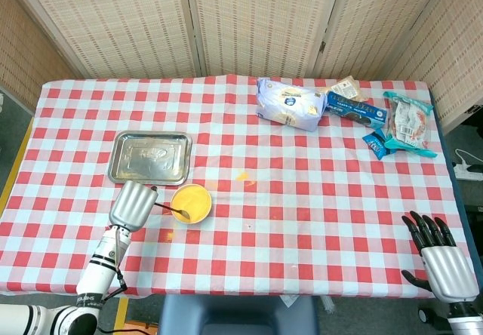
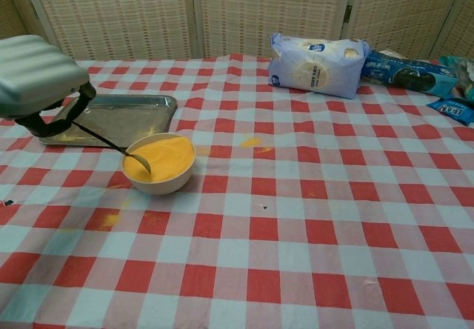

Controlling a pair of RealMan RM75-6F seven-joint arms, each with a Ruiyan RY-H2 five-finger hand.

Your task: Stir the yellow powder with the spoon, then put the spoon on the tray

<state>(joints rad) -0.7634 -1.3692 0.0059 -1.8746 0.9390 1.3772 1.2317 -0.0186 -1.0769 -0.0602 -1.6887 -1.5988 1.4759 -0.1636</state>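
You have one bowl of yellow powder, one spoon, and one tray at its 11 o'clock. Your two hands are here. About five snack packs sit at 2 o'clock.

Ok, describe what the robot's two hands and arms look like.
The left hand has a ribbed silver-grey back, with black parts underneath in the chest view. Its forearm is white with dark bands and a thin black cable alongside. The right hand has the same silver back and black fingers.
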